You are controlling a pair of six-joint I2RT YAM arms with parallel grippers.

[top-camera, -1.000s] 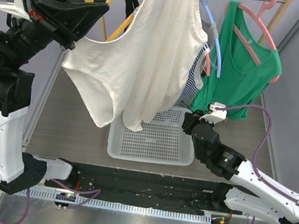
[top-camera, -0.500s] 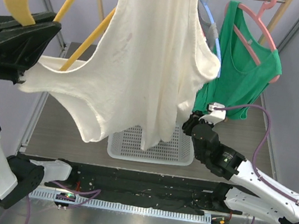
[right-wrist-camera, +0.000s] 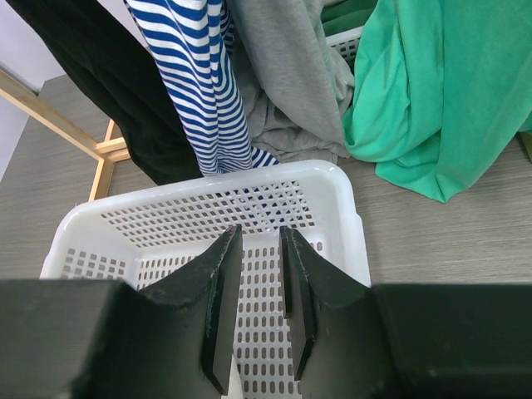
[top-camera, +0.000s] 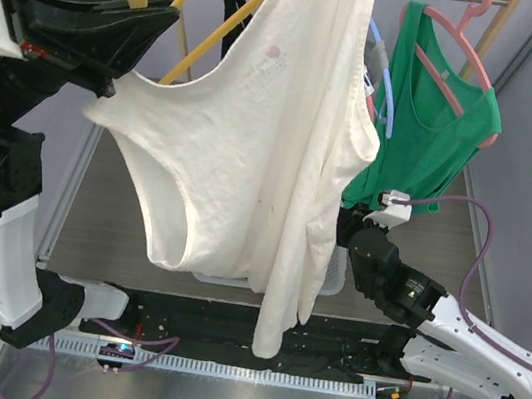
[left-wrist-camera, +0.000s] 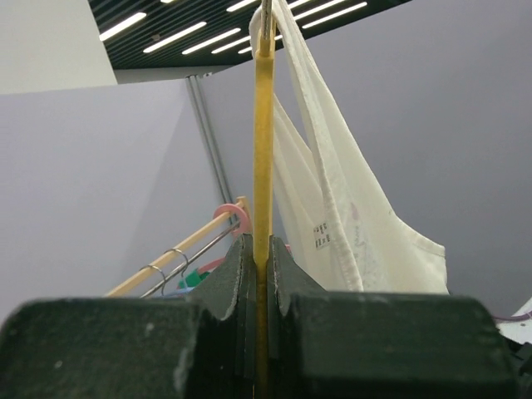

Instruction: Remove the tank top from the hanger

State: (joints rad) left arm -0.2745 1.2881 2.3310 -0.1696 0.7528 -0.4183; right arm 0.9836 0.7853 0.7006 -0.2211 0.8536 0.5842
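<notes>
Since half a second back the left gripper (left-wrist-camera: pixel 263 247) has swung in from far out left of the white perforated basket (right-wrist-camera: pixel 208 196), and the white tank top (top-camera: pixel 252 157) now hangs lower. In the top view its hem falls past the basket's near edge and covers most of the basket. The tank top is not off: it hangs high above the basket and one strap lies against the yellow hanger (left-wrist-camera: pixel 264 125) in the left wrist view. One side is stretched out up-left of the basket to the left gripper. The left fingers are clamped tight on the flat hanger bar. The right gripper (right-wrist-camera: pixel 258 241) hovers just above the basket, over its right half, fingers a narrow gap apart with nothing between them. At the basket's far edge hang a blue-striped garment (right-wrist-camera: pixel 191 66), a gray garment (right-wrist-camera: pixel 291 83) and a black garment (right-wrist-camera: pixel 108 75). A green tank top (top-camera: pixel 441 116) on a pink hanger (top-camera: pixel 451 39) hangs beyond the basket's far right corner. A wooden rack leg (right-wrist-camera: pixel 50 108) stands at the far left of the basket.
</notes>
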